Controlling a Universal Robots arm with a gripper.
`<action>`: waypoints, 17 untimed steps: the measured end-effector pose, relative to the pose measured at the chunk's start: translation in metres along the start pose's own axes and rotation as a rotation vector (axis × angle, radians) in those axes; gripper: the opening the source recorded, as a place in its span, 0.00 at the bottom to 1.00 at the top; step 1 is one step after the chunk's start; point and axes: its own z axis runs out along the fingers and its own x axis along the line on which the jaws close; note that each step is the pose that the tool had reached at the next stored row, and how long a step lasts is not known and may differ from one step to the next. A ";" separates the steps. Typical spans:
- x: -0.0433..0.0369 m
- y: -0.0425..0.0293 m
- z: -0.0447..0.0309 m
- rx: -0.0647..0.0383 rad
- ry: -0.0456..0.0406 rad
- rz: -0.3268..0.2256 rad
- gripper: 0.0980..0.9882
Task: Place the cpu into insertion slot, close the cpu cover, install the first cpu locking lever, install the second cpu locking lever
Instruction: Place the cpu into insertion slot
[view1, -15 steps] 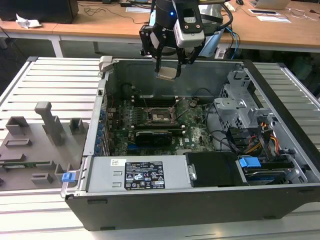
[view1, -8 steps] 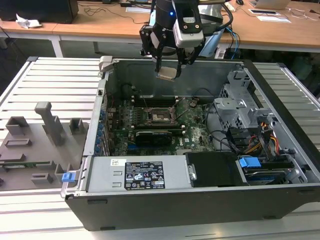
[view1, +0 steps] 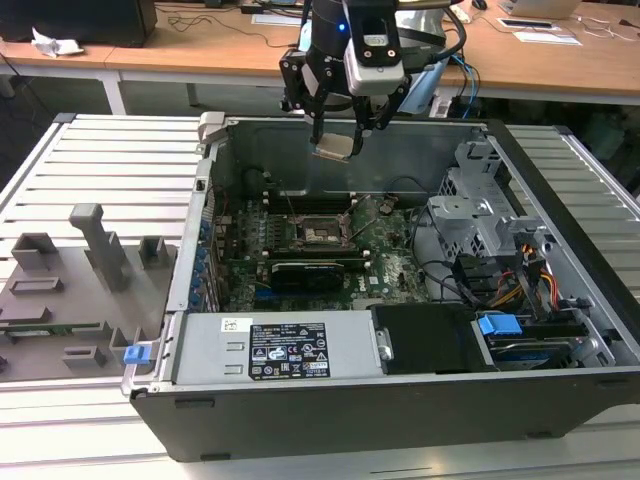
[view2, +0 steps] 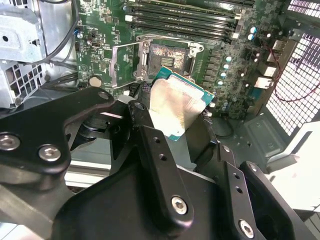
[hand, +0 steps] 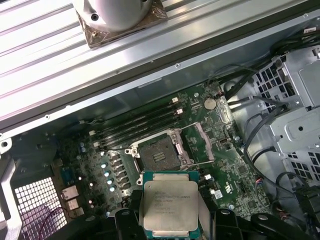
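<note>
1. Between the fingertips of the gripper (view1: 335, 138), the cpu (view1: 333, 149) is clamped by two opposite edges, with the fingers (view2: 150, 145) closed against it.
2. In the first wrist view the cpu's silvery-grey top face is presented. In the second wrist view its tan-gold underside is seen. In the exterior view the chip is held slightly tilted, high above the open computer case (view1: 330, 425).
3. Below the chip, the insertion slot (hand: 157, 157) is seated on the green motherboard (view1: 390, 265). Its contact field is exposed and nothing is seated in it. The cpu is held well apart from it.
4. Just beside the slot, the cpu cover (view2: 118, 65) is swung open, so the socket is left uncovered.
5. Past the slot, a row of long black memory slots (hand: 140, 125) is mounted parallel to one socket edge. A long black expansion card (view1: 315, 270) is fitted near the slot's opposite side.
6. Further out, a metal drive cage (view1: 480, 200) and a labelled power supply (view1: 280, 350) are fixed inside the case.
7. Behind the case, a wooden desk (view1: 200, 45) is seen.
</note>
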 end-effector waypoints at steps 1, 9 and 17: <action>0.0000 0.0000 0.0000 0.000 -0.0003 0.003 0.48; 0.0000 0.0000 0.0001 0.000 -0.0021 0.023 0.48; 0.0001 0.0000 0.0002 -0.001 -0.0040 0.044 0.48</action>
